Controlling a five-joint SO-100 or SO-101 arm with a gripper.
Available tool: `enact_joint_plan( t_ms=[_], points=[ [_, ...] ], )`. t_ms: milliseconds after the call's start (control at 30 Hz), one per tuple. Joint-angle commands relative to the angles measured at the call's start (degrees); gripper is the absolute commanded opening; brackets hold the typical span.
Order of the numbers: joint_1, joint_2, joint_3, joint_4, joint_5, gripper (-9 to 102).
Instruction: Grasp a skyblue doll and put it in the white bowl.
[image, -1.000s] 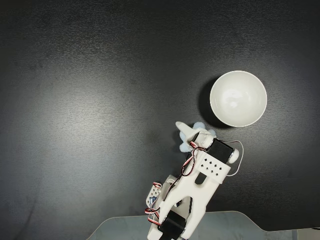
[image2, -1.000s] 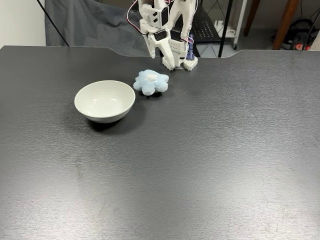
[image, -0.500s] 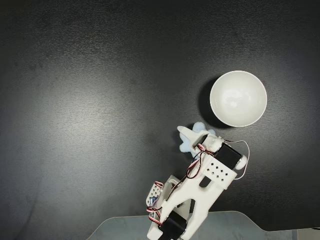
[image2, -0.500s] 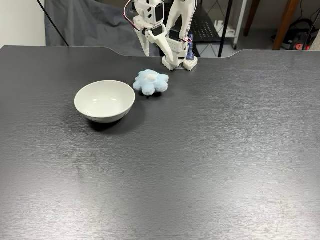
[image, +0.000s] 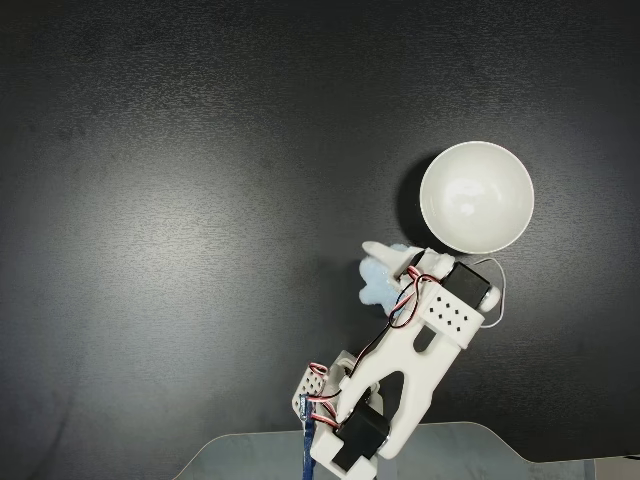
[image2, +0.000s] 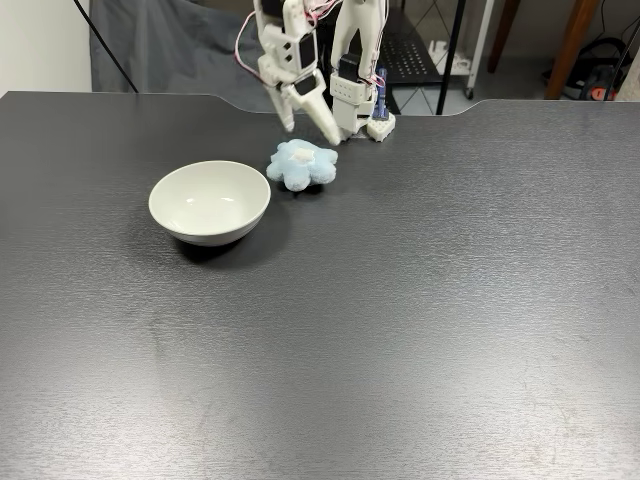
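- The glossy round white bowl (image2: 210, 202) sits nearest the front fixed camera, empty.
- Just beside it lies the fluffy pale-blue star-lobed doll (image2: 302, 164), untouched on the dark table (image2: 400, 330).
- Behind, the white two-finger gripper (image2: 308, 124) has swung from the base toward the doll, fingers spread, hovering above: the approach looks nearly done, the grasp not yet.

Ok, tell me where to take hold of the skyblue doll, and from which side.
Probably from straight above: the skyblue doll lies flat on the table, lobes spread. Close the gripper across its raised whitish centre, or pinch one lobe.
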Motion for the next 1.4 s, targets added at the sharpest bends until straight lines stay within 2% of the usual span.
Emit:
enact_joint_plan(
  t_ms=[0,200,467,967,1367],
  points=[
    [0.18,0.09,-2.72,-3.69,-0.35,56],
    [2.72,-1.05,-1.93,-3.69,-0.79,56],
    [9.49,-5.45,-1.76,-3.87,-7.12,56],
    [4.48,-5.54,2.81,-3.87,-7.21,56],
    [4.13,-5.8,3.96,-3.96,-7.21,56]
  ],
)
